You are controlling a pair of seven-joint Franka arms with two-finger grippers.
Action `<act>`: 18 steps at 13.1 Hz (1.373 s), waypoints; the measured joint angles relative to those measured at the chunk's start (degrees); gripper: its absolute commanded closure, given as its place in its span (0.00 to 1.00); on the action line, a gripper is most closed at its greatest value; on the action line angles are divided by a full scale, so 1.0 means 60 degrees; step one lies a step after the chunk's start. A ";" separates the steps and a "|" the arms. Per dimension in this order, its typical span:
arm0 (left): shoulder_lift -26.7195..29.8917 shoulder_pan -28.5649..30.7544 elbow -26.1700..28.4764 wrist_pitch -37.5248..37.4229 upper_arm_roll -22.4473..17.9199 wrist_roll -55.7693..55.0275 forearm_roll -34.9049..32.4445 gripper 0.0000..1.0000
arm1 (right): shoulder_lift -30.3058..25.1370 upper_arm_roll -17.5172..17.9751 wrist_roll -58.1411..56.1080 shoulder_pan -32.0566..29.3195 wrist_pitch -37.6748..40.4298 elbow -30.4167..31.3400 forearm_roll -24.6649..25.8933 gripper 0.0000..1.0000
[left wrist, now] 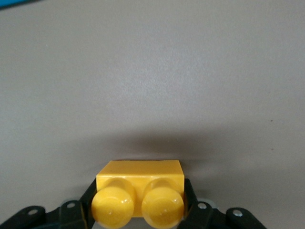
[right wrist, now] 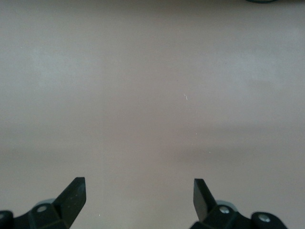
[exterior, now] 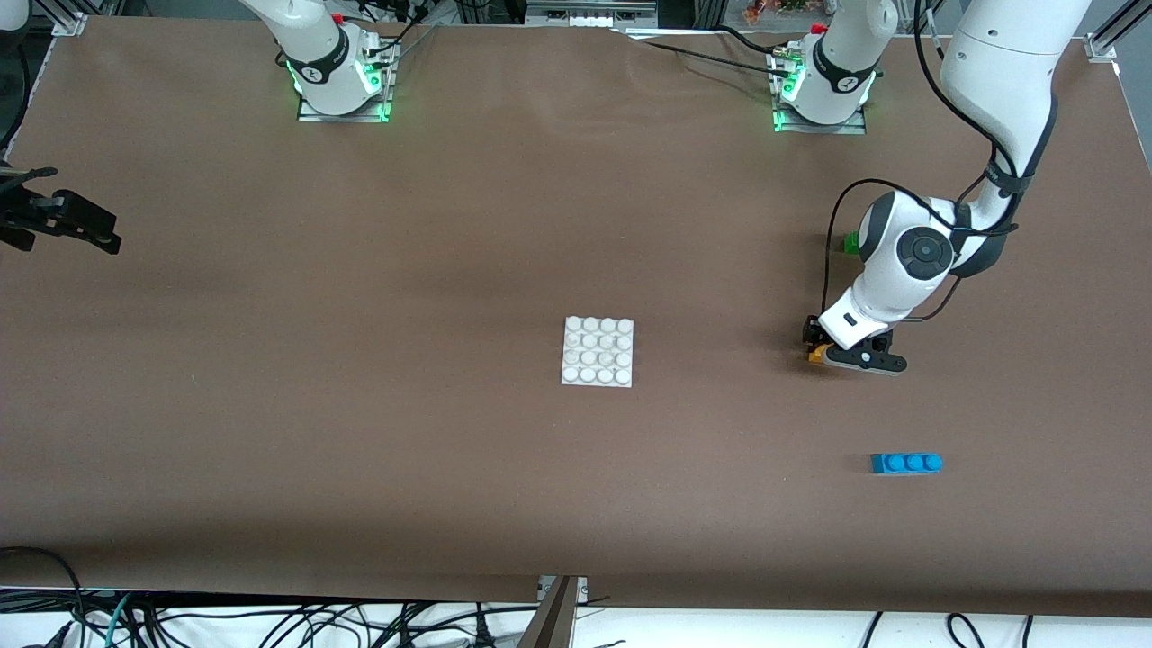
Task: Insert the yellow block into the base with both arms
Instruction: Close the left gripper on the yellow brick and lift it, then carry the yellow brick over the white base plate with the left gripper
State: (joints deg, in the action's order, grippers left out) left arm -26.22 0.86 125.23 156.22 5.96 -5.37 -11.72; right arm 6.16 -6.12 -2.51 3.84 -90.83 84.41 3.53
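Note:
The yellow block (exterior: 816,355) rests on the brown table toward the left arm's end, studs facing the left wrist camera (left wrist: 139,191). My left gripper (exterior: 823,346) is low at the table and shut on it, a black finger pressed against each short side (left wrist: 139,202). The white studded base (exterior: 598,351) lies flat at the table's middle, well apart from the block. My right gripper (exterior: 81,216) waits open and empty over the right arm's end of the table; its wrist view shows only bare table between the fingertips (right wrist: 139,188).
A blue three-stud brick (exterior: 906,463) lies nearer to the front camera than the left gripper; its edge shows in the left wrist view (left wrist: 14,2). A green brick (exterior: 850,241) is partly hidden by the left arm's wrist.

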 measured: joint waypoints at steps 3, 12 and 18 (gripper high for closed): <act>0.0203 -0.0001 -0.0306 -0.0343 0.0032 0.0000 0.0000 0.82 | 0.0000 0.0000 0.0000 0.0000 -0.0007 0.0000 0.0000 0.00; 0.0770 -0.0769 -0.3491 -0.5279 0.1827 -0.1374 0.0037 0.82 | 0.0000 0.0000 0.0000 -0.0002 -0.0022 0.0000 -0.0001 0.00; -0.0882 -0.2990 -0.5397 -0.5431 0.1896 -0.4414 0.0095 0.83 | 0.0001 0.0000 0.0000 -0.0002 -0.0032 0.0000 -0.0002 0.00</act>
State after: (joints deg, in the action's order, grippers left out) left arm -31.52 -17.07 92.85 123.64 17.34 -31.85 -11.15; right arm 6.16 -6.11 -2.51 3.83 -91.02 84.41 3.52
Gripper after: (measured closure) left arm 0.317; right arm 0.000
